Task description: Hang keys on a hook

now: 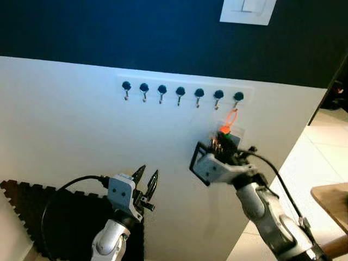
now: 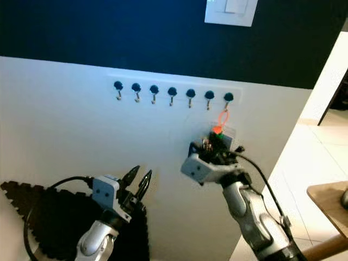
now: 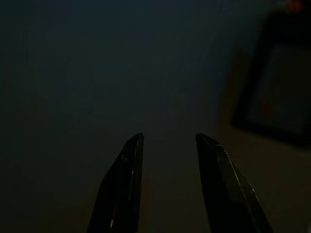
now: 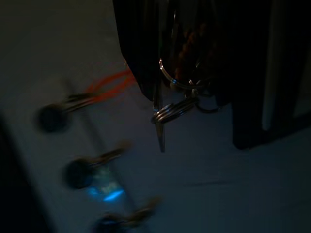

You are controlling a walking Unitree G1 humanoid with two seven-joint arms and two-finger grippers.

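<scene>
Left eye view: right end effector (image 1: 222, 142) grips keys (image 1: 219, 142) (orange loop (image 1: 231, 118) running up to last hook (image 1: 237, 98))

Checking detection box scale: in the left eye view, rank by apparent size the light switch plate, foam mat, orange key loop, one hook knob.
1. foam mat, partly hidden by the left arm
2. light switch plate, cropped by the frame
3. orange key loop
4. hook knob

Dark pincer fingers (image 4: 141, 53) are gripping metal key rings (image 4: 172, 109) while an orange loop (image 4: 104, 87) is stretching to a blurred hook (image 4: 51, 118).
</scene>
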